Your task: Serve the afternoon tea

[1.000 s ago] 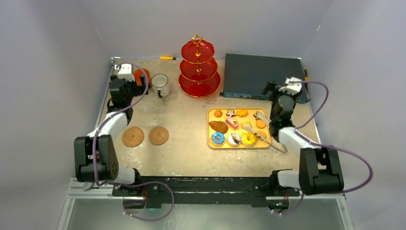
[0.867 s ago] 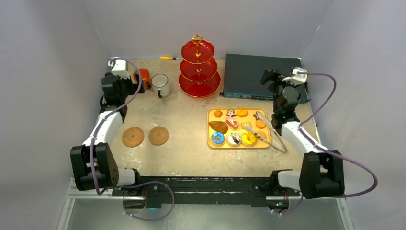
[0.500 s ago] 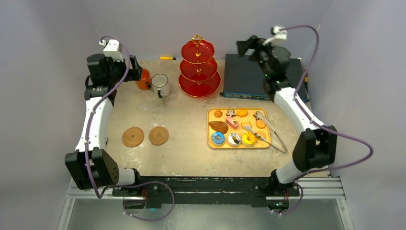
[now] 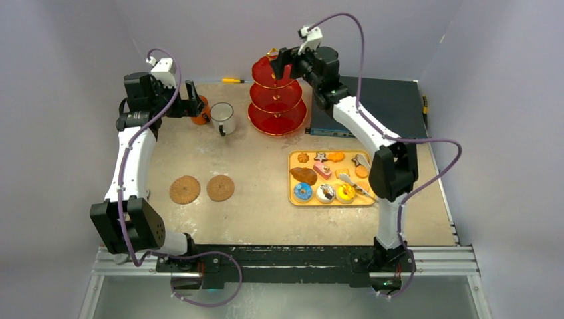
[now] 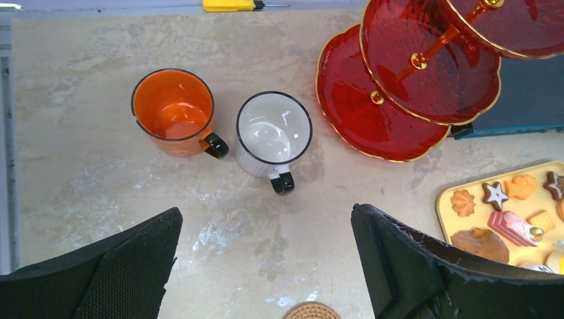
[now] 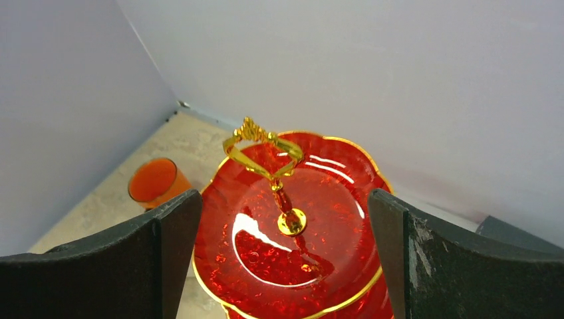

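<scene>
The red three-tier stand (image 4: 276, 100) with its gold handle (image 6: 263, 146) stands at the back centre. My right gripper (image 4: 282, 65) is open and hovers just above its top tier (image 6: 299, 226), one finger on each side of the handle and apart from it. The orange mug (image 5: 174, 109) and the white mug (image 5: 273, 133) stand side by side left of the stand. My left gripper (image 4: 189, 100) is open and empty above them, partly hiding the orange mug in the top view. Several pastries (image 4: 329, 176) lie on the yellow tray (image 4: 332, 203).
Two round woven coasters (image 4: 185, 189) lie at the front left. A dark flat box (image 4: 386, 100) sits right of the stand. Metal tongs (image 4: 372, 183) lie on the tray's right side. A yellow screwdriver (image 4: 233, 80) lies at the back edge. Walls close in behind.
Both arms rose and stretched toward the back. The right gripper swung left from over the dark box to the stand's top. The left gripper shifted slightly back over the mugs.
</scene>
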Robot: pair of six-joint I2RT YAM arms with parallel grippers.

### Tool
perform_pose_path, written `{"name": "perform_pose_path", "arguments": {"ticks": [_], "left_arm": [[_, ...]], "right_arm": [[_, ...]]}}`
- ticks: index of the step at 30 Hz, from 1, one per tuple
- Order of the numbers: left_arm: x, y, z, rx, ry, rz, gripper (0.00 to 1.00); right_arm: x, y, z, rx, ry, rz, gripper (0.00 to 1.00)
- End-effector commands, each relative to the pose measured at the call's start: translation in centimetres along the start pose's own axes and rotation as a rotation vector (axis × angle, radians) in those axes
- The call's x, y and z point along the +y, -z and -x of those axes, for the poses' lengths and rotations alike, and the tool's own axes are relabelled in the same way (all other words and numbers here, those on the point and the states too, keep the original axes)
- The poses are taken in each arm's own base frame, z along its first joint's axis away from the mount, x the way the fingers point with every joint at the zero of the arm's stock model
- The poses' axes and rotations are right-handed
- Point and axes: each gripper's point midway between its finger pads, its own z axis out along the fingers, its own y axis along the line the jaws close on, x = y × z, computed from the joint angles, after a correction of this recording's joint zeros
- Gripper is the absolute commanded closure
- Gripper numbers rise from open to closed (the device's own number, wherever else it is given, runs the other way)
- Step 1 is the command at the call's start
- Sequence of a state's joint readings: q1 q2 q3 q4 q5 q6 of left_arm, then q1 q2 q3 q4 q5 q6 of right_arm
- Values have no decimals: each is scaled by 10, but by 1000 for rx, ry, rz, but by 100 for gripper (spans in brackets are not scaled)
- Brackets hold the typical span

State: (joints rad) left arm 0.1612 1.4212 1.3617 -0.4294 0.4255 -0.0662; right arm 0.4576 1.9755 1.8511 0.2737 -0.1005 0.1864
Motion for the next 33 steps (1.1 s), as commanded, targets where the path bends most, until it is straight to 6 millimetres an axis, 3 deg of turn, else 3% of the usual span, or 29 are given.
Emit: {"name": "perform_pose_path", "arguments": {"ticks": [1, 12, 15, 21, 30, 33], "left_arm": [[-13, 5, 4, -5, -14, -63, 1], [-10, 2, -5, 14, -38, -64, 1], [-9, 1, -8, 19, -40, -65, 0], [-7, -3, -13, 31, -36, -66, 1], [-7, -2, -15, 42, -41, -59, 1], [-7, 0, -16, 48, -66, -65, 1]], "right_arm": [[11, -12, 12, -39, 59, 47, 2], [9, -45, -23, -11, 62, 79, 6], [10, -48, -23, -24, 70, 80, 16], [18, -53, -21, -41, 107, 83, 47], [26, -57, -28, -39, 111, 86, 75], [29, -57, -26, -48, 114, 81, 96]]}}
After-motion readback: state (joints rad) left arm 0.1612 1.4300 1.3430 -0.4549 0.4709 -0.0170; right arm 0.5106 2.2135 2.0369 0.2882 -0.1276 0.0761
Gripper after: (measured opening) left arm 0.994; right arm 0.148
